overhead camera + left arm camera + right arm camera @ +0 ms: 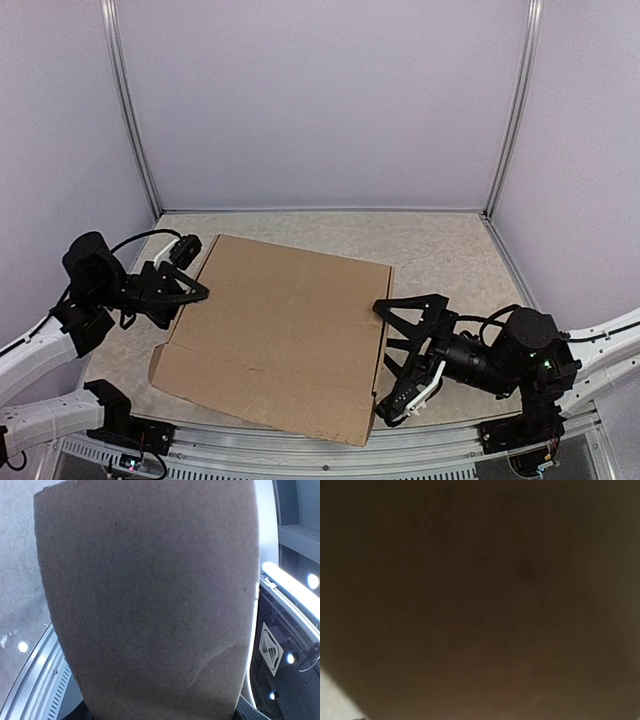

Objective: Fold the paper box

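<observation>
The paper box (280, 330) is a flat, closed brown cardboard shape held askew in the air above the table. My left gripper (193, 270) is at its left edge, fingers closed on the box across its thickness. At the right edge my right gripper (385, 358) is spread wide, with both fingertips by the middle part of that edge. Cardboard (150, 605) fills most of the left wrist view and hides the fingers. In the right wrist view there is only dark, blurred cardboard (480, 600) very close to the camera.
The marbled table top (450, 250) is walled by pale panels with aluminium posts (135, 130) at the back corners. A metal rail (450, 455) runs along the near edge. The box's near corner (358, 435) hides part of that rail.
</observation>
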You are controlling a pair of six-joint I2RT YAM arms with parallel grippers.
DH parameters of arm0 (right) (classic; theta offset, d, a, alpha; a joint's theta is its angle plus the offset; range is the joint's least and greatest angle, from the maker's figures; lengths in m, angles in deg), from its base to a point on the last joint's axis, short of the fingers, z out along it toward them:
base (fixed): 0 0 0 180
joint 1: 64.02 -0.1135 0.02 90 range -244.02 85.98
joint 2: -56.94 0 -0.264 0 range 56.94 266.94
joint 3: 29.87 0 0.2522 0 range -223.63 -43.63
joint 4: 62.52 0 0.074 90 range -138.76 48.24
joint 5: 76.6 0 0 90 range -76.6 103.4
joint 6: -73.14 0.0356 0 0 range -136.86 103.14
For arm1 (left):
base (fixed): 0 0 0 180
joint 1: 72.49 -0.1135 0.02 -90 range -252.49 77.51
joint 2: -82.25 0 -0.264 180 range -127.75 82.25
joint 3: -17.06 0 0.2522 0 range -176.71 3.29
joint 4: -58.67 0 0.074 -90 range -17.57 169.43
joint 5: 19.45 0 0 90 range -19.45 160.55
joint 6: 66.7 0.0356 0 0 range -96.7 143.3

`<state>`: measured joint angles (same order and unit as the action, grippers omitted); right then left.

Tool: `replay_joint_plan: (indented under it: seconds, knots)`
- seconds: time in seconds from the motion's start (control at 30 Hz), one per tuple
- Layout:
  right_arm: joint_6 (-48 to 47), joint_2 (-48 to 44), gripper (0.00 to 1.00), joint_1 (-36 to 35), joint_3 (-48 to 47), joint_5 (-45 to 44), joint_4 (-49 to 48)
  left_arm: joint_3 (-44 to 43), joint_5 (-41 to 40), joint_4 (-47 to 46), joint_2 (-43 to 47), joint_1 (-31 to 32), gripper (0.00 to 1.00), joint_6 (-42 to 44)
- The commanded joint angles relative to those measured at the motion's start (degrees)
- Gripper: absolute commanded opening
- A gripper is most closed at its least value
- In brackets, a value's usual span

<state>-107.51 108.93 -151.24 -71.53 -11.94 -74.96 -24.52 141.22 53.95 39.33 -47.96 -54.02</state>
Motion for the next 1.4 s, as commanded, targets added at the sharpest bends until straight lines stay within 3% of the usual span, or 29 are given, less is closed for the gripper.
replay_joint_plan:
  seconds: [0.0,0.2,0.4,0.7,0.77,0.93,1.0,1.07,1.17,1.23,1.37]
  knots:
    - [-1.1,1.1,1.0,-1.2,-1.5,0.4,-5.3,-2.0,-0.1,-4.1,-0.1,1.6,0.0,-1.5]
    - [-1.6,1.7,0.91,-1.5,-1.7,0.5,-6.9,-1.5,-0.4,-4.3,-0.2,1.8,0.0,-1.4]
    - [-2.0,0.5,0.68,-3.1,-1.2,-1.1,-8.2,-0.7,-0.7,-4.3,-0.8,1.8,0.0,-1.1]
    - [-2.1,0.0,0.47,-4.3,-0.6,-2.3,-9.9,-0.4,-1.2,-3.7,-1.7,1.8,0.01,-0.5]
    - [-1.5,-0.1,0.45,-4.3,-0.7,-2.6,-9.8,-0.5,-1.6,-1.1,-1.6,1.7,0.14,1.0]
    - [2.8,-1.2,0.42,-4.3,-0.7,-4.4,-7.1,-2.8,-4.2,14.7,-0.7,1.4,0.64,13.4]
    - [4.8,-2.3,0.4,-4.3,-0.9,-5.1,-4.9,-4.3,-5.9,23.3,-0.5,0.9,0.76,19.9]
    - [7.2,-3.1,0.39,-4.3,-1.4,-5.9,-1.9,-4.7,-6.6,26.1,-0.4,0.0,0.88,22.1]
    - [13.0,-3.7,0.39,-4.3,-3.5,-7.6,5.9,-4.8,-7.4,27.9,0.5,-2.3,0.98,23.3]
    - [17.9,-4.1,0.38,-4.3,-4.3,-8.4,10.0,-5.5,-8.0,31.0,1.2,-4.4,0.99,25.2]
    - [28.4,-5.2,0.38,-3.7,-5.4,-7.6,17.9,-11.2,-13.5,49.7,1.6,-8.0,0.99,39.2]
